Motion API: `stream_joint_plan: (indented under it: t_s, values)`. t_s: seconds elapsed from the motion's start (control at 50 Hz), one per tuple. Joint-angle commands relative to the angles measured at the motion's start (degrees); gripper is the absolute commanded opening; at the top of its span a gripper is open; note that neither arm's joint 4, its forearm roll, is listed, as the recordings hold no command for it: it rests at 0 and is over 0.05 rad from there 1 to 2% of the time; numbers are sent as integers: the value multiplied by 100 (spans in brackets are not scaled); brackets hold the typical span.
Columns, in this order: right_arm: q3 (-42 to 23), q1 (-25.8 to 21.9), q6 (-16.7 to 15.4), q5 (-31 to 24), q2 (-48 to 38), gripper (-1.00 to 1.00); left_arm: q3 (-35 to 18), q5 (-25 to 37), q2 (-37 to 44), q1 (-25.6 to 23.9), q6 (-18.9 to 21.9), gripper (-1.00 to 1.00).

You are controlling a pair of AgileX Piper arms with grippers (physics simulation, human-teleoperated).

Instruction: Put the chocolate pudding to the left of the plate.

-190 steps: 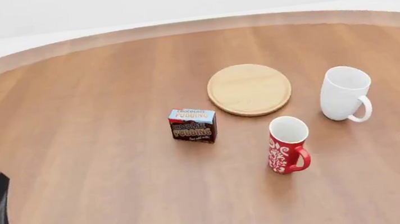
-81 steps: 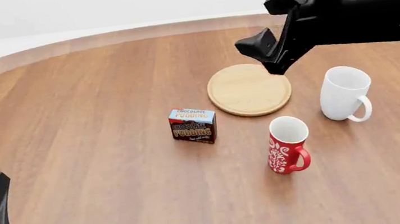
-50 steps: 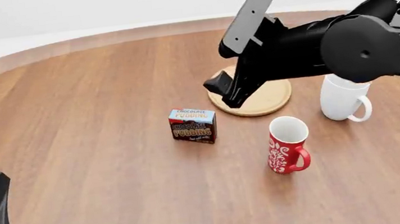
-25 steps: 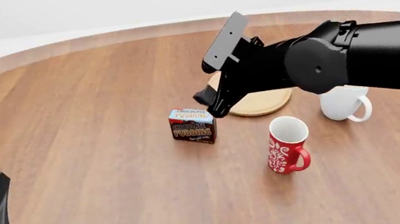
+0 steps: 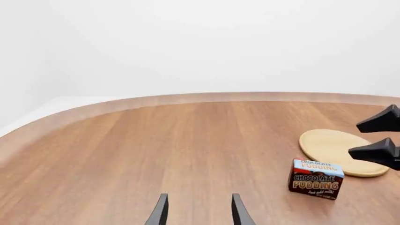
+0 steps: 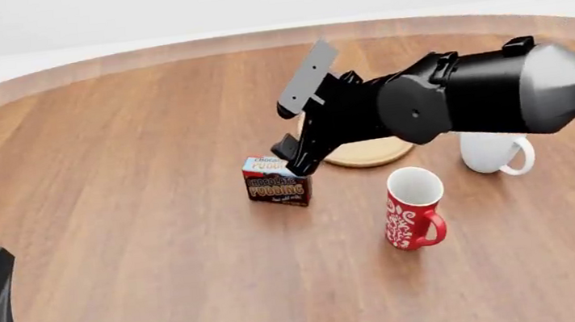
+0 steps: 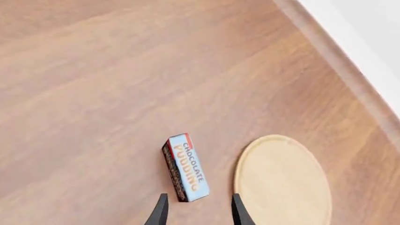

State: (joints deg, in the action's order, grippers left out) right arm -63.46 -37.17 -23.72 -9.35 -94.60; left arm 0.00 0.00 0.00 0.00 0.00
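The right tool hangs just above the chocolate pudding, over the box's right end, with its two fingers apart and nothing between them. In the right wrist view the box lies just ahead of the finger tips, lined up with the gap between them, and no finger touches it that I can see. The chocolate pudding stands on the brown worktop, with its light blue top facing up (the letters on it are easy to read). It sits just to the left of the plate, a little nearer to the arms than the plate is, and the two look close but not touching. The big black right arm reaches in from the right and hides much of the plate in the front view. A red mug stands to the right of the box and nearer the arms, and a white mug stands to the right of the plate. The left tool stays low at the near left edge of the worktop, well apart from the box, with its fingers apart and holding nothing.
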Motion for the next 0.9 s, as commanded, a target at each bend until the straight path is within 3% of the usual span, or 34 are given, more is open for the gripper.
stream_joint_plan:
  t_s: [0.02, 0.9]
  values:
    - [-99, 42, 49, 162, -342, 100, 0, 0, 0, 0, 0, 100]
    - [47, 148, 320, 744, -1038, 100, 0, 0, 0, 0, 0, 100]
